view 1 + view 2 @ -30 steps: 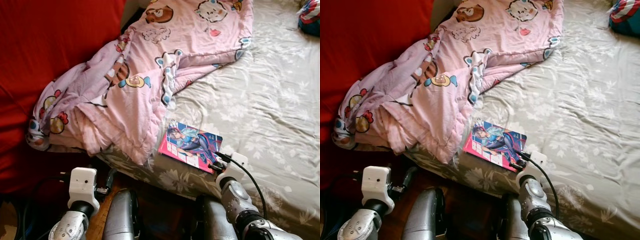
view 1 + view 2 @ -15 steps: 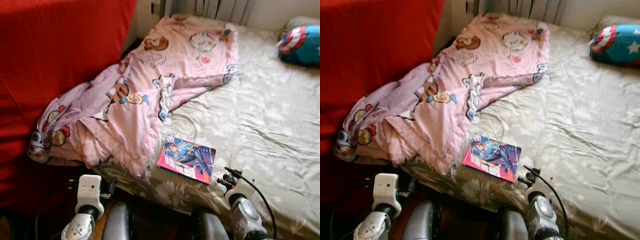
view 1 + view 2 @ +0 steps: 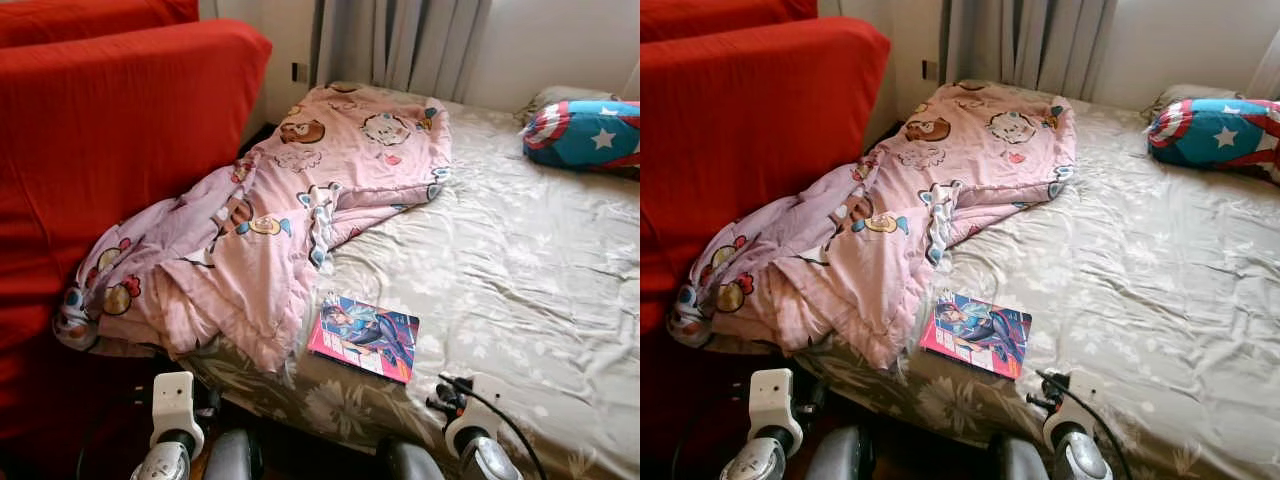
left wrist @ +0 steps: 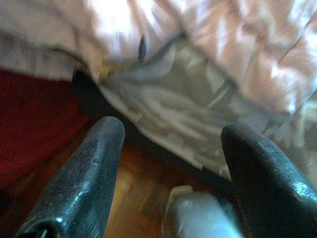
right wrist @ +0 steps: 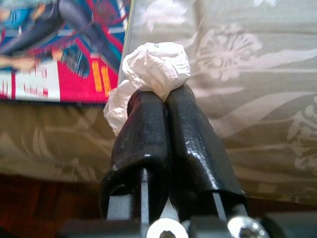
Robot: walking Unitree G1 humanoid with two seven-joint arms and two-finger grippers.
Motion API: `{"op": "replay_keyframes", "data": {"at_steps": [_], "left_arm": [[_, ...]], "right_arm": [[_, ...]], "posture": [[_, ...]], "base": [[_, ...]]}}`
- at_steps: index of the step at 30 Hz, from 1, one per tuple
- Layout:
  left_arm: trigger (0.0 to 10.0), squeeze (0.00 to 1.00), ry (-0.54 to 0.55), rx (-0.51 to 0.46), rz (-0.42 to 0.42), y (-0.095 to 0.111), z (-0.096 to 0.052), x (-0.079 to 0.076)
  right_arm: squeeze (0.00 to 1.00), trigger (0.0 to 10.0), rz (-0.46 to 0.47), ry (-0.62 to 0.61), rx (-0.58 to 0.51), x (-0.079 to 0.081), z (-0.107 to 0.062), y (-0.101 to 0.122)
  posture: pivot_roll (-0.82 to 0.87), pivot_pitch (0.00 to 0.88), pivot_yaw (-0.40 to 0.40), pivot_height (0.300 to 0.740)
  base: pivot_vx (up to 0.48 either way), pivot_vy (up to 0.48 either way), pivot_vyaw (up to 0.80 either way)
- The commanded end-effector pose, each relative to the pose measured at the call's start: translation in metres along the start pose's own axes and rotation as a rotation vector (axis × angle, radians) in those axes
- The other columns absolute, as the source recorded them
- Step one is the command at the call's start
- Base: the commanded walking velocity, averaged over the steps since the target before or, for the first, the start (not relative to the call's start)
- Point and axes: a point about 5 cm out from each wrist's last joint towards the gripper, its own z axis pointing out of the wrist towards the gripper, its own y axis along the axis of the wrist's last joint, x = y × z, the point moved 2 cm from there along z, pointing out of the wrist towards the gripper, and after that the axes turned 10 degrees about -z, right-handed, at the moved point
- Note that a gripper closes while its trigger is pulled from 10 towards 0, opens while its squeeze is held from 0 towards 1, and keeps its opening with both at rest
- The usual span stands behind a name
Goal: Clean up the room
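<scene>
My right tool point(image 5: 161, 99) has its two black fingers point(image 5: 141, 129) pressed together, and between their tips it pinches a crumpled white tissue point(image 5: 151, 69); the wad sticks out beyond the tips and a loose part hangs down beside one finger. This tool is low at the near edge of the bed point(image 3: 520, 260), just beside the comic book point(image 3: 364, 336), and its wrist is seen at the lower border of the head views. The comic book, with a pink and blue cover, lies flat on the grey flowered sheet close to that near edge, and one of its corners is near the hem of the pink cartoon blanket point(image 3: 280, 215). My left tool point(image 4: 171, 148) is open, with its fingers well apart and nothing between them; it is low in front of the bed side, where the pink blanket and the sheet hang down over a wooden floor point(image 4: 133, 198). The blanket is rumpled and spreads from the far part of the bed down over the near left corner, where it touches the red sofa point(image 3: 110, 150). On the far right of the bed lies a blue pillow point(image 3: 588, 134) with a star and red and white rings. Behind the bed hang grey curtains point(image 3: 400, 45) against a light wall.
</scene>
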Motion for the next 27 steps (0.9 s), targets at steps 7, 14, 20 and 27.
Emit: {"op": "replay_keyframes", "data": {"at_steps": [7,14,20,27], "left_arm": [[10.0,0.0,0.007,0.148,0.025,-0.031,-0.002,0.008],[10.0,0.0,0.004,0.21,0.049,-0.042,-0.002,0.008],[10.0,0.0,0.006,0.276,0.063,-0.054,-0.005,0.006],[10.0,0.0,0.045,0.349,0.066,-0.066,-0.011,0.013]], "right_arm": [[0.0,10.0,-0.072,0.015,0.173,-0.002,-0.009,-0.033],[0.0,10.0,-0.071,-0.008,0.226,-0.006,-0.015,-0.045],[0.0,10.0,-0.084,-0.031,0.304,-0.009,-0.024,-0.062],[0.0,10.0,-0.105,-0.038,0.364,-0.019,-0.035,-0.079]], "posture": [[0.1,0.0,-0.079,0.681],[0.1,0.0,-0.068,0.711],[0.09,0.0,-0.053,0.73],[0.08,0.0,-0.043,0.73]], "base": [[0.0,0.0,0.0],[0.0,0.0,0.0],[0.0,0.0,0.0],[0.0,0.0,0.0]]}}
